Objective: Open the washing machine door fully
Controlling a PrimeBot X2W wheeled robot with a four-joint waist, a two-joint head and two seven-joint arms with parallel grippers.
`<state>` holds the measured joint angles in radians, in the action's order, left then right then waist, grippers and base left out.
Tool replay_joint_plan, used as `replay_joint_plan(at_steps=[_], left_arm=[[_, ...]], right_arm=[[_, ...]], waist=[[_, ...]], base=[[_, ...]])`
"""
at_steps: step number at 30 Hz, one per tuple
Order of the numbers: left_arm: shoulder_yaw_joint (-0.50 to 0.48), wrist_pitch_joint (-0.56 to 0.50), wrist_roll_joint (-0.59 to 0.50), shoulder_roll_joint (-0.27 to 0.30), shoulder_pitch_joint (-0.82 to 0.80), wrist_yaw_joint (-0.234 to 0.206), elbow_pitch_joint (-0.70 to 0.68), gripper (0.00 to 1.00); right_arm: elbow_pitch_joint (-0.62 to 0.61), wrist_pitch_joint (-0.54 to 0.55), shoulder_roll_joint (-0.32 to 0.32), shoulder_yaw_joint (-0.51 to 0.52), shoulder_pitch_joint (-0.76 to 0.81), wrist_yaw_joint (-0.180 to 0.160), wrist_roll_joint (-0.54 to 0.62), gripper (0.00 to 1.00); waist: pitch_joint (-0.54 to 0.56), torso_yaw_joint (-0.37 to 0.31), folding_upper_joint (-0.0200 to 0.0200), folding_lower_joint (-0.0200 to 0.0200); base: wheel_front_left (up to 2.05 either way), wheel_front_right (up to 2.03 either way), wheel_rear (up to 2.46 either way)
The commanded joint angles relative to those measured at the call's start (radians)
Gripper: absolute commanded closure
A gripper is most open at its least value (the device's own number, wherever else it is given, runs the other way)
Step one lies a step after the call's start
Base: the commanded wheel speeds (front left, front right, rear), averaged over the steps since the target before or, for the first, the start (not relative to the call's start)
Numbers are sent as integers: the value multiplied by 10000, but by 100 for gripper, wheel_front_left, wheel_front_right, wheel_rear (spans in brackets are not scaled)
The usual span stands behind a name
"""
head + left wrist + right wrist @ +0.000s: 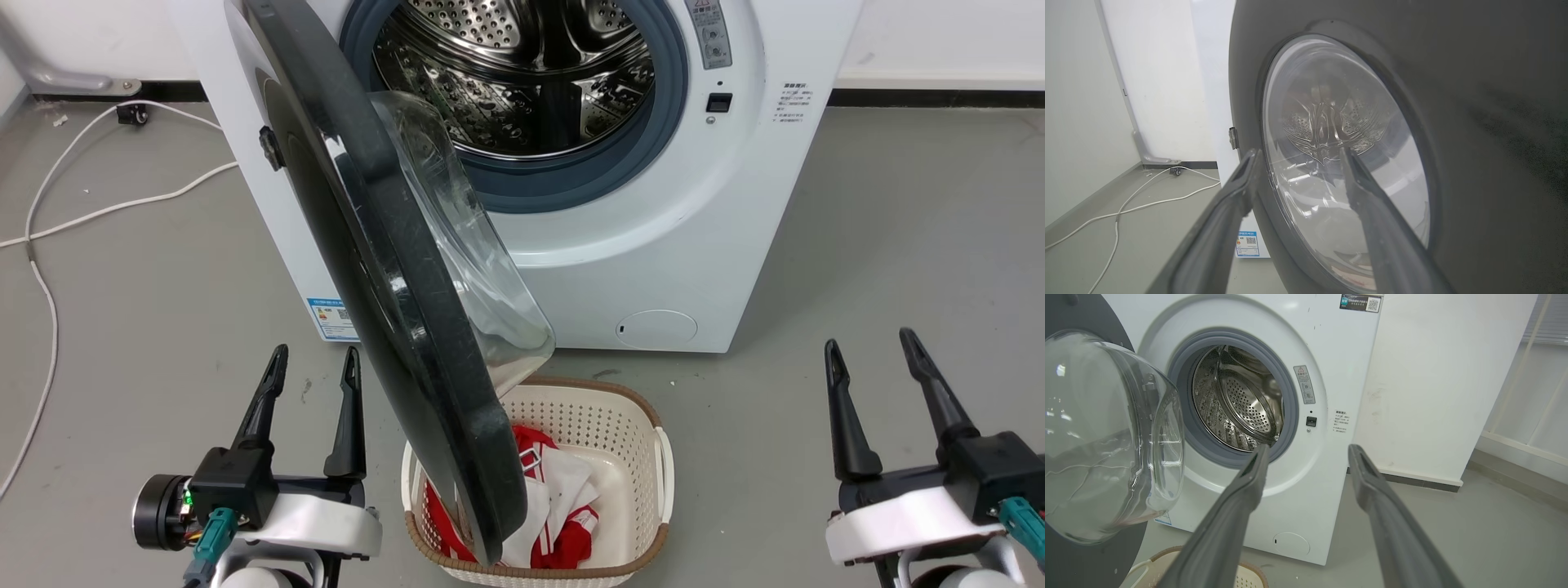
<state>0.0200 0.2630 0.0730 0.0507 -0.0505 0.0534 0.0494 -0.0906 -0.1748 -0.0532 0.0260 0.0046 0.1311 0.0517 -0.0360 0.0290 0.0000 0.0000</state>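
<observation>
Large round glossy black washing machine door (384,269) with clear domed glass bowl: roughly half open, edge-on at my 11 o'clock. My left gripper (317,349), 7 o'clock, and right gripper (869,337), 5 o'clock: fingers apart, empty. Remaining, I judge: swinging it fully back.

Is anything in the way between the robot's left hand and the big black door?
No, nothing visible. The left gripper is open and close beside the outer face of the washing machine door, with open space between them. The laundry basket sits lower, under the door's bottom edge.
</observation>
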Motion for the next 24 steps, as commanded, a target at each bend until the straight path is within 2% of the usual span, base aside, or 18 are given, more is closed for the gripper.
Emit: replay_joint_plan(at_steps=[1,18,19,20,21,24], left_arm=[[-45,26,-57,-6,-45,29,-37,0],[-116,26,-163,-6,-73,53,-63,0],[-114,26,-171,-6,-81,56,-68,26],[-123,26,-180,-6,-98,59,-89,74],[-123,26,-187,-6,-105,65,-104,100],[-146,26,-224,-6,-134,87,-120,100]], right_arm=[[159,-7,44,29,170,-7,-236,0],[539,-193,48,126,3,-7,-752,0],[541,-205,48,119,-6,-7,-763,0],[558,-201,48,109,-13,-7,-778,0],[567,-203,49,107,-21,-7,-804,0],[591,-207,49,88,-48,-7,-824,0]], waist=[[-14,-9,0,0],[-102,-76,0,0],[-109,-80,0,0],[-117,-85,0,0],[-125,-89,0,0],[-150,-94,0,0]], base=[[0,0,0],[0,0,0],[0,0,0],[0,0,0],[0,0,0],[0,0,0]])
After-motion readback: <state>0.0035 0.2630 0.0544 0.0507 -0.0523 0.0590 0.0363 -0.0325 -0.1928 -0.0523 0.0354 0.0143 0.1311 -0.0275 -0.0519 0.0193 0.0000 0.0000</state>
